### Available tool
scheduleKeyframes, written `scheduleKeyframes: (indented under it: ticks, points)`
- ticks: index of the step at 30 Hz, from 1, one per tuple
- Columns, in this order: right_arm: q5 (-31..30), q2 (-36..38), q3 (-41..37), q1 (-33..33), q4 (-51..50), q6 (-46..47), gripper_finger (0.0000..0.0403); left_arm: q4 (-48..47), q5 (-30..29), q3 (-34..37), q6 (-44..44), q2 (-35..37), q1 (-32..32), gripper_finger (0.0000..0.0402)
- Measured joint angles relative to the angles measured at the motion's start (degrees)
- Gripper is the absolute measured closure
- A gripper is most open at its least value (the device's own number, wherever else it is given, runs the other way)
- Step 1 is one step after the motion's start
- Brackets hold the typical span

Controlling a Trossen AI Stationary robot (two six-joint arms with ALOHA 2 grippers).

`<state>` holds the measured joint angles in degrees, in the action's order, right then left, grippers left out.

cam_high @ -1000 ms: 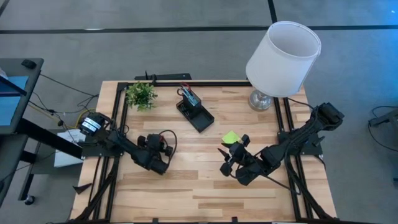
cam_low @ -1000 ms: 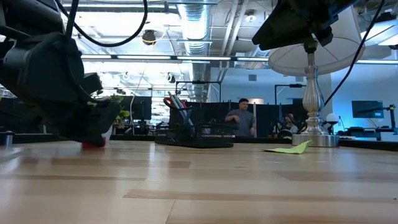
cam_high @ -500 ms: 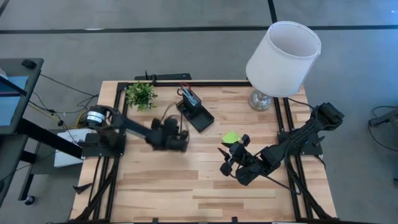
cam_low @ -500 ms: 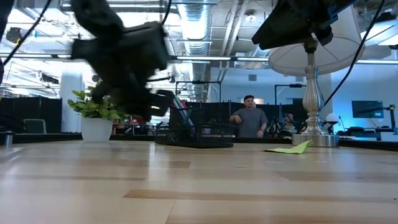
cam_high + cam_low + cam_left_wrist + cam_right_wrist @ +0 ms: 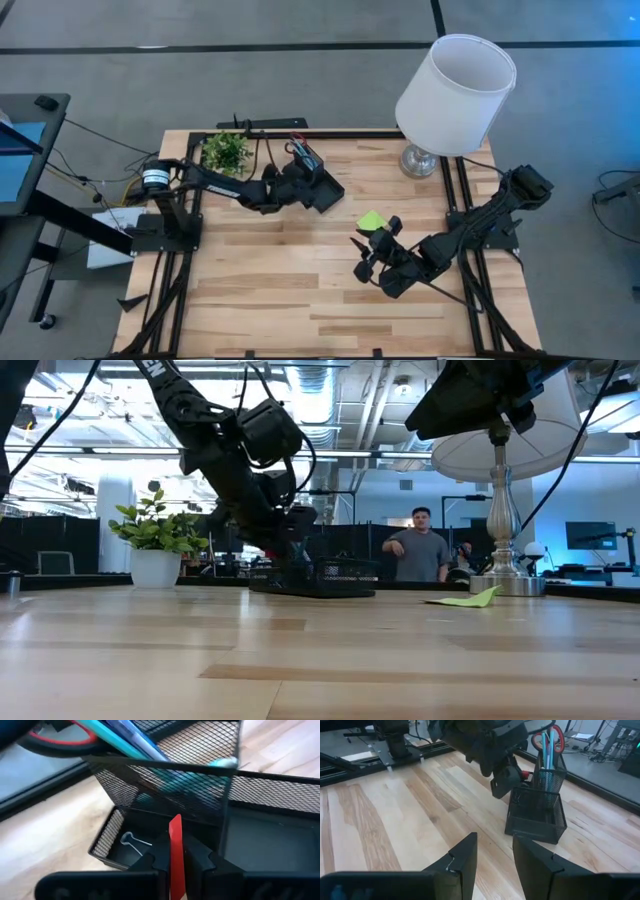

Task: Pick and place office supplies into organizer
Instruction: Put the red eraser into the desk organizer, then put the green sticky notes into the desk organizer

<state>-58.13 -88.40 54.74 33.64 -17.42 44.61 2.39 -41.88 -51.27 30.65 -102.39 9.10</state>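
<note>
the high view looks straight down; the low view looks level from the tabletop. the left wrist view sits close over the organizer [image 5: 165, 810], which every view shares.

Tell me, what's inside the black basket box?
In the organizer: scissors and pens in the tall cup, a binder clip in the tray. Left fingers hide some tray floor.

Organizer [image 5: 165, 775]: black wire mesh, holding teal pens [image 5: 125, 740] and red-handled scissors [image 5: 555, 735]. Left gripper [image 5: 175, 862]: dark, pinching a red item [image 5: 175, 850]. Sticky-note pad [image 5: 371, 221]: lime green, on pale wood-grain table [image 5: 300, 290].
</note>
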Motion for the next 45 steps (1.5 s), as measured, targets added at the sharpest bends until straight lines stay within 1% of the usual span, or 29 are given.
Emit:
scheduleKeyframes:
  ticks: [3, 6, 9, 13, 18, 24, 26, 28, 31, 41, 45]
  points:
    - [0.2, 0.0, 0.0, 0.0, 0.0, 1.5, 0.0283, 1.2, 0.5, 0.0, -2.3, 0.0, 1.8, 0.0391]
    - [1.2, 0.0, 0.0, 0.0, 0.0, 2.0, 0.0283, 1.5, 4.4, 0.0, -4.5, 0.0, 4.4, 0.0391]
    - [1.5, 0.0, 0.0, 0.3, 0.0, 2.2, 0.0283, 1.2, 5.2, 0.0, -5.5, 0.0, 6.4, 0.0391]
    - [1.5, 0.0, 0.0, 0.5, 0.0, 2.3, 0.0283, 1.1, 9.4, 0.0, -6.3, 0.0, 7.8, 0.0391]
    - [1.5, 0.0, 0.0, 0.5, 0.0, 2.2, 0.0283, 1.4, 9.4, 0.0, -9.0, 0.0, 8.2, 0.0390]
    - [1.5, 0.0, 0.0, 0.5, 0.0, 1.6, 0.0283, 0.3, 10.6, 0.1, -9.3, -0.8, 10.1, 0.0375]
    - [1.5, 0.0, 0.0, 0.4, 0.0, 1.5, 0.0283, 1.5, 11.8, -0.1, -9.4, -1.6, 10.8, 0.0370]
    - [1.5, 0.0, 0.0, 0.4, 0.0, 1.4, 0.0283, 1.2, 13.2, 0.0, -9.4, -1.9, 11.3, 0.0363]
    - [1.5, 0.0, 0.0, 0.1, 0.0, 1.4, 0.0283, 1.1, 12.6, 0.0, -8.8, -1.9, 11.3, 0.0349]
    - [1.3, 0.0, 0.0, 0.0, 0.0, -0.1, 0.0283, 1.0, 13.1, -0.4, -8.9, -1.9, 11.3, 0.0276]
    - [1.3, 0.0, 0.0, 0.0, 0.0, -0.1, 0.0283, -0.1, 14.2, -0.5, -8.9, -1.8, 11.3, 0.0272]
